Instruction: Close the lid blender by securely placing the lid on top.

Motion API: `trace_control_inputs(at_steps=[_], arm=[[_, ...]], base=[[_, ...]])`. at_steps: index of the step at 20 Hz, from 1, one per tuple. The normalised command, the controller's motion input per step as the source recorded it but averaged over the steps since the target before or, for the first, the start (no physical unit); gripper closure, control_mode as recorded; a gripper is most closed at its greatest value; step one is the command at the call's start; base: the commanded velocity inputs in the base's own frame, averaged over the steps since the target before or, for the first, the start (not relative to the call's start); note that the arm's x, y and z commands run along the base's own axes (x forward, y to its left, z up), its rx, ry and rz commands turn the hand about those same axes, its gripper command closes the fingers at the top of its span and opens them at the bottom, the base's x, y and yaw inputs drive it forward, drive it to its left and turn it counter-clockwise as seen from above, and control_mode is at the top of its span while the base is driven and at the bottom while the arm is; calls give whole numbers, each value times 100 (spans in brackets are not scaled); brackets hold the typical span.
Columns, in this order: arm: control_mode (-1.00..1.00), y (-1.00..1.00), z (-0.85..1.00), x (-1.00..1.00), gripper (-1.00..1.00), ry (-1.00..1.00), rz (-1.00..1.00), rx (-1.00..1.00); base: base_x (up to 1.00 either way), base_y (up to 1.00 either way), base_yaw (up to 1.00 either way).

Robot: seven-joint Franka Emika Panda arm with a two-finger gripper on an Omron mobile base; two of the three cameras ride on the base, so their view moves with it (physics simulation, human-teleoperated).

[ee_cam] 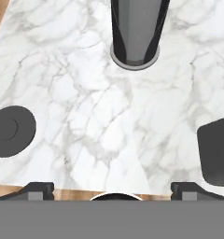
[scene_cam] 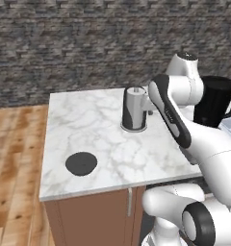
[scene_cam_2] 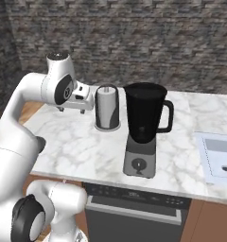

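The lid (scene_cam: 81, 163) is a flat dark round disc lying on the marble counter (scene_cam: 88, 120) near its front left corner; in the hand view the lid (ee_cam: 11, 130) sits at the left edge. The blender (scene_cam_2: 144, 127), a black jar with a side handle on a grey base with a round knob, stands open-topped at the counter's front; its jar (scene_cam: 216, 101) shows behind my arm, and the blender's dark edge (ee_cam: 216, 151) shows at the right. My gripper (ee_cam: 113, 189) hovers high over the counter, open, with nothing between its fingers. In the right base view the gripper (scene_cam_2: 73, 108) hangs left of the roll.
A grey paper-towel roll (scene_cam_2: 107, 113) in a dark holder stands between the gripper and the blender, also seen from above (ee_cam: 135, 32). A sink (scene_cam_2: 219, 158) lies at the far right. Wooden floor (scene_cam: 16, 158) lies past the counter's left edge.
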Motion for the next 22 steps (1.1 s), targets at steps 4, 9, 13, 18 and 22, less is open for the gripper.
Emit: trace_control_inputs(at_steps=[4, 9, 13, 18, 22], arm=[[100, 0, 0, 0, -100, 0, 0, 0], [100, 0, 0, 0, -100, 0, 0, 0], [100, 0, 0, 0, -100, 0, 0, 0], [100, 0, 0, 0, -100, 0, 0, 0], [-100, 14, -17, -12, -100, 0, 0, -1]], base=[[29, 6, 0], [27, 2, 0], [9, 0, 0], [0, 0, 0], [0, 0, 0]])
